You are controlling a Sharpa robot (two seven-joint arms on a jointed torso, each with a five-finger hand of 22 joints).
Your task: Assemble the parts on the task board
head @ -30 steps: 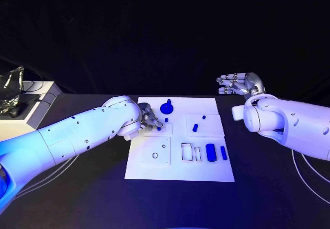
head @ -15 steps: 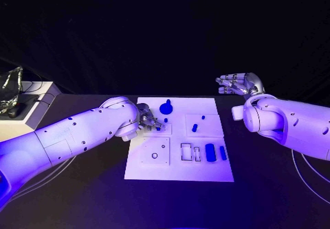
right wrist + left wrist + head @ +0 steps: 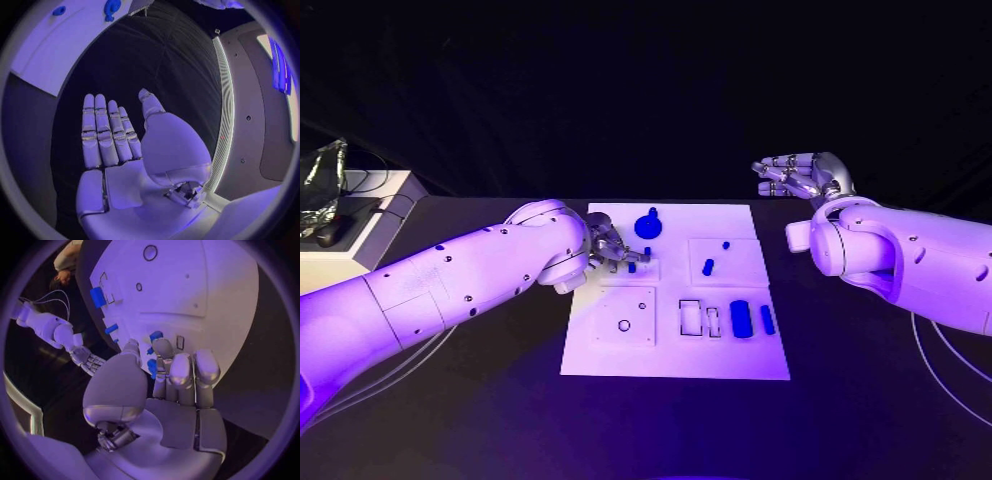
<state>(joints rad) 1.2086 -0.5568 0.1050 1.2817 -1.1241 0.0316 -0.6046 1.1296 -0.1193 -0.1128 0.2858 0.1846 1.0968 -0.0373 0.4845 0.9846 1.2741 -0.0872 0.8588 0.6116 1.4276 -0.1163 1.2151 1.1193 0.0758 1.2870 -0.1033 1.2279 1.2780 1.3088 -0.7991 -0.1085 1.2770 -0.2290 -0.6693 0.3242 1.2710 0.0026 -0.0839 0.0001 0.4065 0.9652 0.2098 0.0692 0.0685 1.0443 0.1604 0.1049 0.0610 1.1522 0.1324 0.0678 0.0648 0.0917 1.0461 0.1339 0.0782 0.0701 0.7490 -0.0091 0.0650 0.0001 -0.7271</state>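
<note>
Right robot hand (image 3: 119,150) lies palm-up mid-circle, fingers (image 3: 100,130) straight and side by side, thumb (image 3: 150,107) angled apart; it holds nothing. Black curtain (image 3: 156,55) spreads beyond the fingertips. White task board (image 3: 69,40) sits toward 11 o'clock of the hand, well apart from it. Two blue parts rest on the board: a small round part (image 3: 59,10) and a taller part (image 3: 112,7), near each other.

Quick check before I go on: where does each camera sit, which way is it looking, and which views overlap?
Head: on the robot's head, looking down at the board; both arms, left hand, right hand.
Left wrist: behind the left hand, facing the board; right hand beyond.
Right wrist: behind the open right hand, facing the black curtain; board at the rim.
All three share the board.
</note>
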